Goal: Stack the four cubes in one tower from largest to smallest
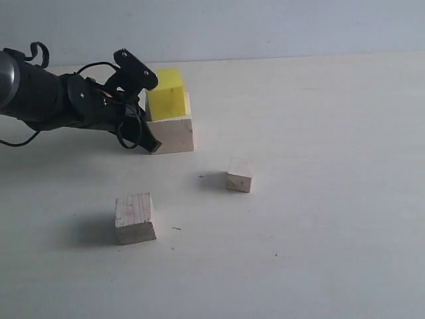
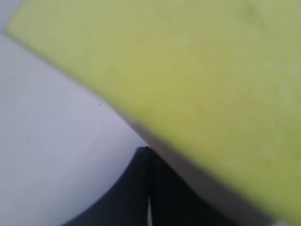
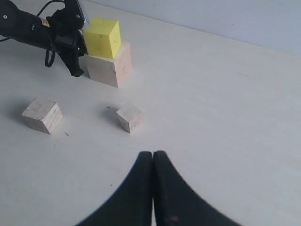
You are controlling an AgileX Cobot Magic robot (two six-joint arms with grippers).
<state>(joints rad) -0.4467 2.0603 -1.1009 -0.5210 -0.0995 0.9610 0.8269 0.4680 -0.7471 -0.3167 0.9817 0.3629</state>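
At the upper left of the exterior view the left gripper (image 1: 153, 143) is clenched with nothing between its fingers. Its tip reaches down to the left face of the large cube (image 1: 174, 135), touching it or just beside it; which one cannot be told. Lower left, the medium cube (image 1: 135, 218) lies alone on the table (image 1: 332, 232), well apart from the stack. Just right of the gripper, the yellow cube (image 1: 166, 93) already rests upright on the large cube, so the first two levels of the tower are in place. The yellow one sits toward the front of the top rather than centred, leaving a bare strip along the right. Near the middle of the frame, the small cube (image 1: 239, 175) also lies by itself on the table. The right gripper (image 3: 153, 188) shows only in its own wrist view, low in that frame, fingers pressed together and empty, hanging above bare table, well apart from every cube. By my reckoning, half is done: the medium cube must go on the yellow, then the small on top.
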